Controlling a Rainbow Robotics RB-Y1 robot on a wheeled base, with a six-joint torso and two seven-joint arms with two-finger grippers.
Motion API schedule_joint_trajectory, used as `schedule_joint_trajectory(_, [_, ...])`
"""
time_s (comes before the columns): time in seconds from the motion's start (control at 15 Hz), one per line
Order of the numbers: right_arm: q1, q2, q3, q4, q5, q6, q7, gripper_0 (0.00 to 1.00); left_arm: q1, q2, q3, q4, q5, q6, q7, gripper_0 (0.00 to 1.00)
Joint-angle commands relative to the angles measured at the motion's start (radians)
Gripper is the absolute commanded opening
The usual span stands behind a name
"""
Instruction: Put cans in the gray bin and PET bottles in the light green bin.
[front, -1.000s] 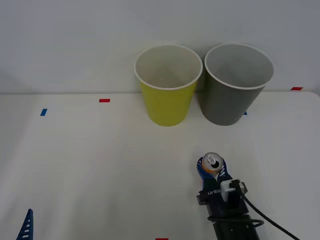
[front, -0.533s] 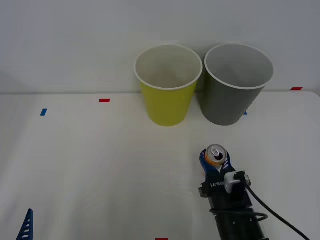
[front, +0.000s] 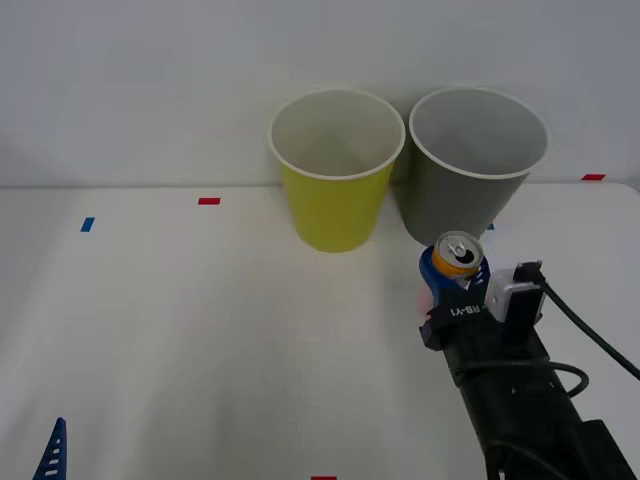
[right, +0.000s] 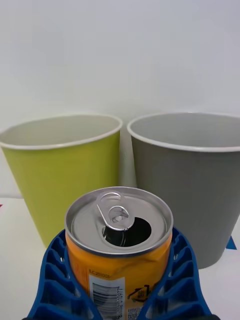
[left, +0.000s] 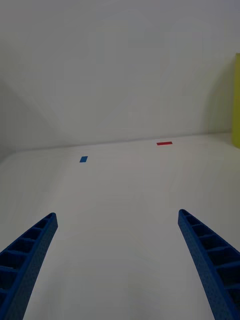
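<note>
- Orange-bodied can (front: 459, 256) upright in the right gripper (front: 455, 277), blue ribbed fingers (right: 185, 270) clamped on both its sides; silver top with pull tab up, mouth opened.
- Can raised off the white table (front: 200, 330), in front of the gray bin (front: 470, 170), its top below that bin's rim in the front view.
- Right arm reaches in from the near right corner, black wrist with a cable trailing right.
- Gray bin stands at the table's far edge, white rim, nothing seen inside. Light green bin (front: 335, 170) stands just beside it on its left, rims nearly touching, white inside.
- From the right wrist, the can sits low and centred before the gap between the two bins.
- Left gripper (left: 117, 260) parked low at the near left corner, fingers spread wide, nothing between them.
- Red tape mark (front: 208, 201) and blue tape mark (front: 87, 224) on the table's left far side.
</note>
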Motion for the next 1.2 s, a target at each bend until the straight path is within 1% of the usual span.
schedule_joint_trajectory(0.07, [-0.012,0.015,-0.009,-0.058,0.005,0.037,-0.015,0.0,0.0,0.0,0.0,0.0,0.0,0.0,0.0,0.82])
schedule_joint_trajectory(0.2, [-0.026,0.021,-0.011,-0.076,0.009,0.04,-0.02,0.0,0.0,0.0,0.0,0.0,0.0,0.0,0.0,0.82])
schedule_joint_trajectory(0.27, [-0.036,0.024,-0.012,-0.09,0.009,0.064,-0.021,0.0,0.0,0.0,0.0,0.0,0.0,0.0,0.0,0.82])
schedule_joint_trajectory(0.47, [-0.053,0.052,-0.029,-0.21,0.028,0.239,-0.033,0.0,0.0,0.0,0.0,0.0,0.0,0.0,0.0,0.82])
schedule_joint_trajectory(0.53, [-0.063,0.057,-0.034,-0.219,0.038,0.258,-0.046,0.0,0.0,0.0,0.0,0.0,0.0,0.0,0.0,0.82])
schedule_joint_trajectory(0.6, [-0.078,0.058,-0.04,-0.219,0.073,0.262,-0.099,0.0,0.0,0.0,0.0,0.0,0.0,0.0,0.0,0.82])
schedule_joint_trajectory(0.73, [-0.118,0.067,-0.037,-0.25,0.191,0.347,-0.21,0.0,0.0,0.0,0.0,0.0,0.0,0.0,0.0,0.82])
schedule_joint_trajectory(0.8, [-0.147,0.08,-0.029,-0.289,0.252,0.439,-0.273,0.0,0.0,0.0,0.0,0.0,0.0,0.0,0.0,0.82])
schedule_joint_trajectory(0.87, [-0.188,0.085,-0.012,-0.339,0.335,0.557,-0.34,0.0,0.0,0.0,0.0,0.0,0.0,0.0,0.0,0.82])
schedule_joint_trajectory(0.93, [-0.221,0.083,-0.003,-0.353,0.38,0.623,-0.394,0.0,0.0,0.0,0.0,0.0,0.0,0.0,0.0,0.82])
schedule_joint_trajectory(1.07, [-0.288,0.061,-0.002,-0.353,0.421,0.687,-0.492,0.0,0.0,0.0,0.0,0.0,0.0,0.0,0.0,0.82])
schedule_joint_trajectory(1.2, [-0.356,0.052,-0.015,-0.353,0.443,0.739,-0.55,0.0,0.0,0.0,0.0,0.0,0.0,0.0,0.0,0.82])
